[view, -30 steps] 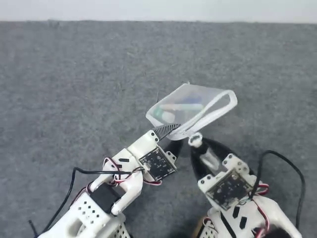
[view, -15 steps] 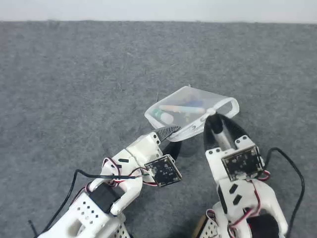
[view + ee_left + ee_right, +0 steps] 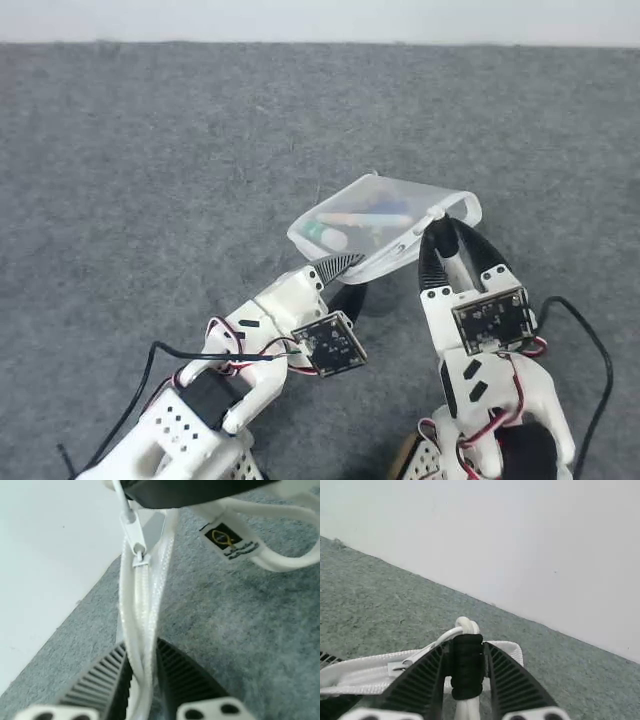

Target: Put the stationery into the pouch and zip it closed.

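1. One pouch (image 3: pixel 395 197), translucent white, is held up off the grey carpet (image 3: pixel 150 180) in front of the two arms, between their grippers.
2. The stationery (image 3: pixel 362 219) is inside the pouch and shows through its wall: a long orange-and-blue piece and a white-and-green piece. I cannot tell the exact count.
3. The left gripper (image 3: pixel 338 266) sits at the pouch's near corner. In its wrist view the left gripper (image 3: pixel 142 652) has both ribbed fingers pinched narrow on the pouch's white zipper tape, which runs up between them.
4. One zipper slider (image 3: pixel 136 547) sits on that tape, well up from the left fingers and just under the other arm's black finger.
5. The right gripper (image 3: pixel 452 240) is at the pouch's far end, beside the strap loop (image 3: pixel 455 215).
6. In its wrist view the right gripper (image 3: pixel 466 647) is clamped tight on the zipper pull (image 3: pixel 466 626), a white cord knot over a black ribbed piece that fills the gap between the fingers. The slider (image 3: pixel 400 667) lies just beside them.
7. One printed label (image 3: pixel 226 540) hangs from the single white loop.
8. A pale wall (image 3: pixel 320 20) borders the carpet's far edge.
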Robot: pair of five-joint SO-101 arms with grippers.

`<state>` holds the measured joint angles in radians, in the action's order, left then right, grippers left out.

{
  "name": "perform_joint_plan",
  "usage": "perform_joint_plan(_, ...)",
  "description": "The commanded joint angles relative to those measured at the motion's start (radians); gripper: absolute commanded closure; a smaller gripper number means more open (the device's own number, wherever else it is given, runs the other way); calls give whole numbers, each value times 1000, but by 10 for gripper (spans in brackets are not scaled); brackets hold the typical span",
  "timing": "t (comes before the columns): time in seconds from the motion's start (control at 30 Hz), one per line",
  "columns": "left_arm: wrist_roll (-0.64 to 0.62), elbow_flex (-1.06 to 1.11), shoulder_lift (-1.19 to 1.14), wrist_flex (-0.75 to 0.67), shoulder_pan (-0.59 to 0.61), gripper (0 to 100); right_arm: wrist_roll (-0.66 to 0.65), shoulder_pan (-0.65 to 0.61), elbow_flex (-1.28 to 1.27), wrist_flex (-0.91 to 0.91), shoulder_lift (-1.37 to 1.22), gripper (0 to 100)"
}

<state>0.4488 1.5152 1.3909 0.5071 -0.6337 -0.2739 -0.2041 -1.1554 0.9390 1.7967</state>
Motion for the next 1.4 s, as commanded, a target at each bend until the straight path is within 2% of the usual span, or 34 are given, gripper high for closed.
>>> perform_joint_plan(0.0,9,-25,3,31,8,991,8,58,3,-45,19,992)
perform_joint_plan(0.3,9,-30,3,31,8,991,14,180,-137,-248,19,992)
perform_joint_plan(0.83,9,-30,3,31,9,991,15,217,-176,-297,19,992)
perform_joint_plan(0.97,9,-30,3,32,9,991,14,208,-135,-214,19,983)
perform_joint_plan(1.03,9,-30,3,32,9,991,15,202,-91,-136,19,943)
perform_joint_plan(1.17,9,-30,3,32,9,991,15,125,-3,24,19,866)
perform_joint_plan(1.37,9,-30,3,32,9,991,14,25,109,203,19,861)
